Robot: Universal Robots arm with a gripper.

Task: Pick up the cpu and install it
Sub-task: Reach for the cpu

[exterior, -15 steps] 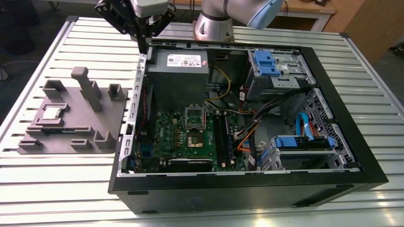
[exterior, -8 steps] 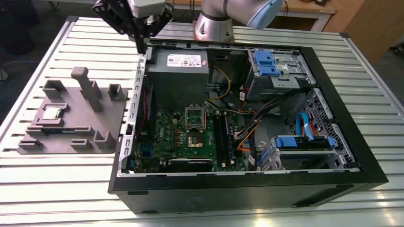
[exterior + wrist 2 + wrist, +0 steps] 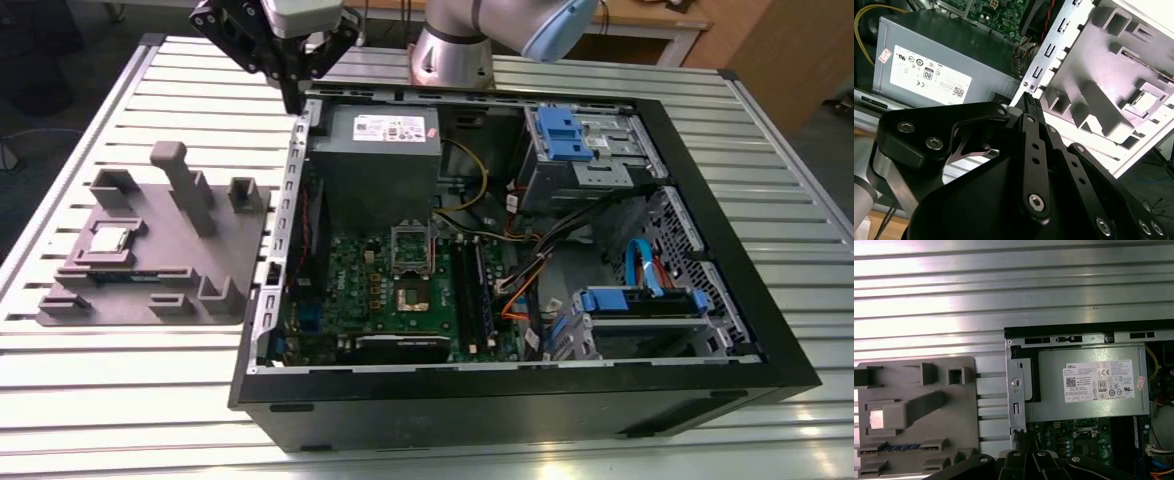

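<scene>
Gripper [image 3: 1029,100] nearest the lens: black fingers pressed together, nothing between them. Tips hang at the edge of the computer case [image 3: 507,385], beside the power supply [image 3: 378,135]. Cpu [image 3: 107,240] lies in a recess of the grey holder [image 3: 200,265], at the exterior view's left of the case, well apart from the gripper.

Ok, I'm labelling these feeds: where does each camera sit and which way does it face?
Exterior view: off-robot, above, looking down on case, tray; arm, shut jaws show.
First wrist view: on wrist, looking down at power supply; jaws show.
Second wrist view: on wrist, slanted along jaws.
All share tray with cpu.
</scene>
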